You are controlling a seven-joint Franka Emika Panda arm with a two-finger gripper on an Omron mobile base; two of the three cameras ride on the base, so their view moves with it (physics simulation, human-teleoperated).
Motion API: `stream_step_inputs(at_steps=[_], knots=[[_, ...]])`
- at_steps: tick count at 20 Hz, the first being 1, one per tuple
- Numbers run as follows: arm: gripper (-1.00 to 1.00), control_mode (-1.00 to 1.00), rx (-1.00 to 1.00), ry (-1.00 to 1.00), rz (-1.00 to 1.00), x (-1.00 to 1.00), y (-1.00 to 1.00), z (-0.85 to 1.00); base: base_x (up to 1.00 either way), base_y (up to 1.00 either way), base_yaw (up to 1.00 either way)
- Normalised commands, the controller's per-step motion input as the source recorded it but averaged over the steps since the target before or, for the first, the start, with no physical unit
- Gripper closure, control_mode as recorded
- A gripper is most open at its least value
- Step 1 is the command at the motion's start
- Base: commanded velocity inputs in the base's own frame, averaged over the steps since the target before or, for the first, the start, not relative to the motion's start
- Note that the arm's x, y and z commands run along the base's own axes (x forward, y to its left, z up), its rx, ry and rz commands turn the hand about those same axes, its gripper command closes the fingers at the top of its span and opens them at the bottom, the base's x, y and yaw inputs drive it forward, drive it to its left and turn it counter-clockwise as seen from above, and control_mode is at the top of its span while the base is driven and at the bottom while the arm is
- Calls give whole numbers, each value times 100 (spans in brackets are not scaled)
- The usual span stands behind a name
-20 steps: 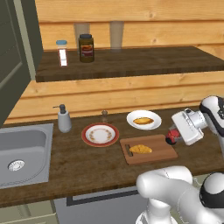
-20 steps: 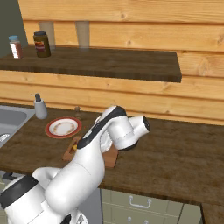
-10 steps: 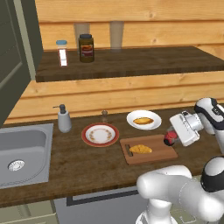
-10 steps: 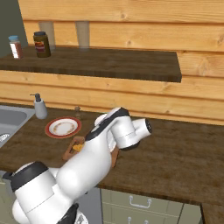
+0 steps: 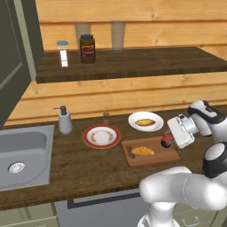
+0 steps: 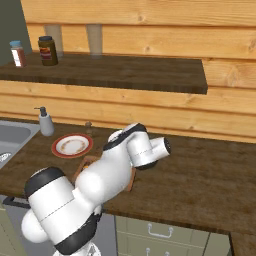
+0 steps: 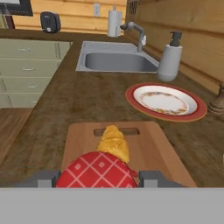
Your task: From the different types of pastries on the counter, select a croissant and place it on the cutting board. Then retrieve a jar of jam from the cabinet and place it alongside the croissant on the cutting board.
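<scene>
Dark wooden counter (image 5: pixel 66 168) beneath plank-walled shelf (image 5: pixel 133 64)

I see a red-checked jar lid (image 7: pixel 99 172) between my gripper (image 7: pixel 99 178) fingertips, beside the golden croissant (image 7: pixel 113 144) on the wooden cutting board (image 7: pixel 155 148).

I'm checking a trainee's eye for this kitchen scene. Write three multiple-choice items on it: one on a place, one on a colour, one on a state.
1. Where does the golden croissant lie?
A. in the sink
B. on the wooden cutting board
C. on the upper shelf

2. What colour is the rim of the empty round plate?
A. red
B. blue
C. black

3. What is the gripper doing?
A. standing open over the soap dispenser
B. clamped on a knife
C. shut on the jam jar with the red checked lid

Answers: 1 B, the croissant rests on the board in the left base view. 2 A, a red band rings the plate. 3 C, the fingers flank the checked lid in the hand view.
</scene>
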Motion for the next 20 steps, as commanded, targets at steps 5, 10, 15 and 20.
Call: stream_step_inputs(at_steps=[5,10,15,20], knots=[[100,-100,0,0,0,29,0,-21,0,0,0],[100,-100,0,0,5,5,-4,-28,0,0,0],[100,-100,0,1,7,8,-1,-26,0,0,0],[100,-100,0,0,8,12,0,-26,0,0,0]])
